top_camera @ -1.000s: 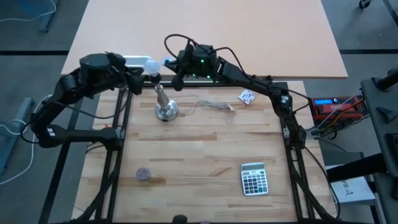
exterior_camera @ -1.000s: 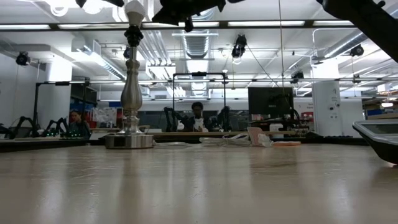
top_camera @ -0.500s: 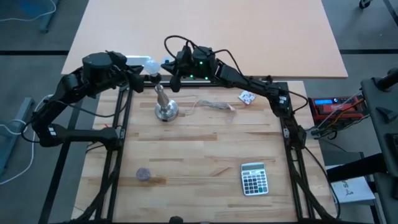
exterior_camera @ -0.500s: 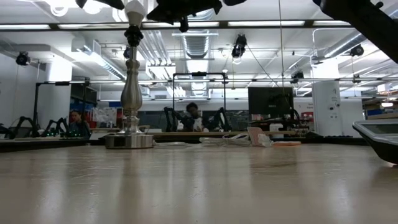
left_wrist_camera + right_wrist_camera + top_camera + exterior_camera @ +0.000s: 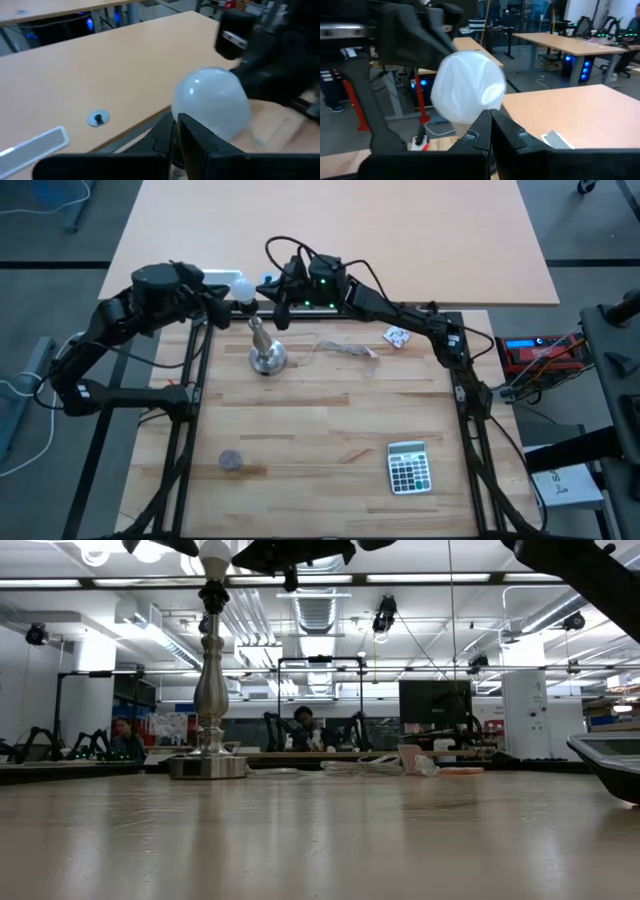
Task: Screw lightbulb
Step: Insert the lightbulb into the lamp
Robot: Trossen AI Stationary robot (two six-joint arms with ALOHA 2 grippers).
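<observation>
The white frosted lightbulb (image 5: 243, 287) sits upright on top of the silver stand (image 5: 266, 355), whose round base rests on the table near its far edge. In the low view the lightbulb (image 5: 216, 550) tops the stand's dark socket (image 5: 213, 595). My left gripper (image 5: 177, 125) comes at the lightbulb (image 5: 212, 102) from the table's left, shut, tips low at its side. My right gripper (image 5: 490, 120) comes from the right, level and shut, tips at the lower side of the lightbulb (image 5: 467, 92). My left gripper's shut fingertips (image 5: 192, 127) stand low in front of the globe, slanting slightly down from the table's left; I cannot tell whether they touch it. My right gripper's shut fingertips (image 5: 482, 122) lie level at the globe's lower side from the right; I cannot tell whether they touch it.
A thin cable (image 5: 345, 348) runs from the stand toward a crumpled paper scrap (image 5: 398, 335). A calculator (image 5: 408, 468) lies near the front right and a small dark disc (image 5: 231, 461) near the front left. A larger tan desk (image 5: 400, 240) lies beyond the far edge.
My right gripper has turned slightly where it stands beside the lightbulb. The lightbulb and the stand have stayed in place.
</observation>
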